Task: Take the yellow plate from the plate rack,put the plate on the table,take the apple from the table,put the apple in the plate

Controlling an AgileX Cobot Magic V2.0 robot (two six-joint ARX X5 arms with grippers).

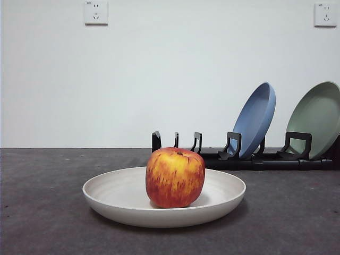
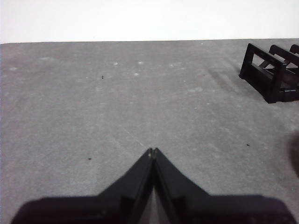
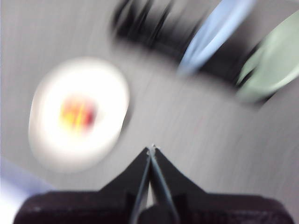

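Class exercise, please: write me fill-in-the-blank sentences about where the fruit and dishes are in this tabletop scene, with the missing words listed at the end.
1. The apple rests in the ____ plate.
2. That plate lies on the ____.
3. The plate rack holds the pale green plate and the ____ plate.
4. Both grippers' jaws are ____.

Missing words: yellow; table; blue; shut

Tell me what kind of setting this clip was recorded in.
Likely an indoor lab bench: a grey table against a bare white wall with sockets, holding only a plate rack, plates and an apple.
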